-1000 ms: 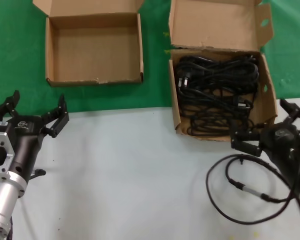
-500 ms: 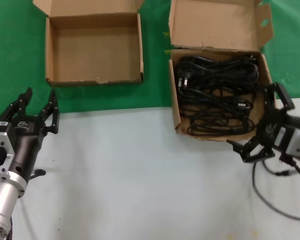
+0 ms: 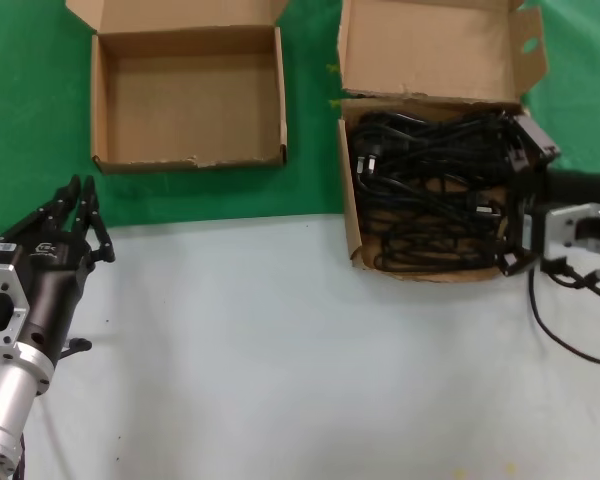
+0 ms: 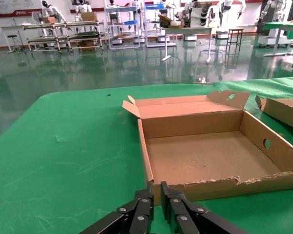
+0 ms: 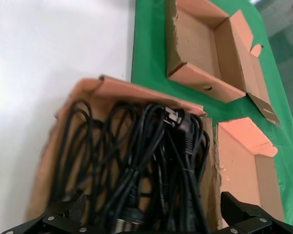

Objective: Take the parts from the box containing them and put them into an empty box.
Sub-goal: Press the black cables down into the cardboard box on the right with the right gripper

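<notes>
So the right gripper (image 3: pixel 520 205), jaws spread wide, hovers over the black looped power cords (image 3: pixel 430 185) piled in the larger notched-flap cardboard box (image 3: pixel 435 45); next it needs to drop and clamp one bundle, while the left gripper (image 3: pixel 75 215) waits clenched shut near the squarish empty cardboard box (image 3: pixel 185 105).

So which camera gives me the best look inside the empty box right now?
The left wrist view: it looks straight into the empty box and shows its bare floor, all its walls and the short flap. The head view also shows it whole, from above and farther off. The right wrist view catches it only obliquely.
</notes>
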Controlling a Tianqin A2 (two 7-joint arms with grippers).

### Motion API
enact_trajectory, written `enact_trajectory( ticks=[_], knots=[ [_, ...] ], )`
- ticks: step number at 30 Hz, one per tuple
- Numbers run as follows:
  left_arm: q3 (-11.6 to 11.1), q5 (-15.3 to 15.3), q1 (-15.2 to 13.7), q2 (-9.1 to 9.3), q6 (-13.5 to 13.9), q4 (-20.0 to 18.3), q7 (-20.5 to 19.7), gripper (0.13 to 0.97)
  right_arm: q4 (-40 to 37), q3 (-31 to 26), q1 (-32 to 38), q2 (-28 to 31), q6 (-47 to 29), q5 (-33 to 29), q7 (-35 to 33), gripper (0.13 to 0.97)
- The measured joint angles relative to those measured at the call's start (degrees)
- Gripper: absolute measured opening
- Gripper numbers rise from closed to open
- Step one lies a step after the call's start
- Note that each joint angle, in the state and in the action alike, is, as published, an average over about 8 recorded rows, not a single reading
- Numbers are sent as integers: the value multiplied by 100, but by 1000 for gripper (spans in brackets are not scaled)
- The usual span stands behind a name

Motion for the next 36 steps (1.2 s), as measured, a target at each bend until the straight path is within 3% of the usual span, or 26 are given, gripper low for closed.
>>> enact_trajectory(
  ticks=[6, 13, 22, 30, 34, 36],
  knots=[
    [0, 0, 0, 0, 0, 0, 0, 173, -382, -186, 455, -262, -57, -402, -169, 961],
    [0, 0, 0, 0, 0, 0, 0, 152, -645, -283, 710, -486, 26, -644, -365, 947],
    [0, 0, 0, 0, 0, 0, 0, 145, -917, -367, 935, -712, 129, -790, -598, 865],
    [0, 0, 0, 0, 0, 0, 0, 145, -1031, -420, 1030, -845, 147, -887, -668, 717],
    [0, 0, 0, 0, 0, 0, 0, 145, -1050, -442, 1054, -894, 140, -940, -675, 717],
    [0, 0, 0, 0, 0, 0, 0, 145, -1051, -451, 1064, -914, 135, -972, -675, 664]
  ],
)
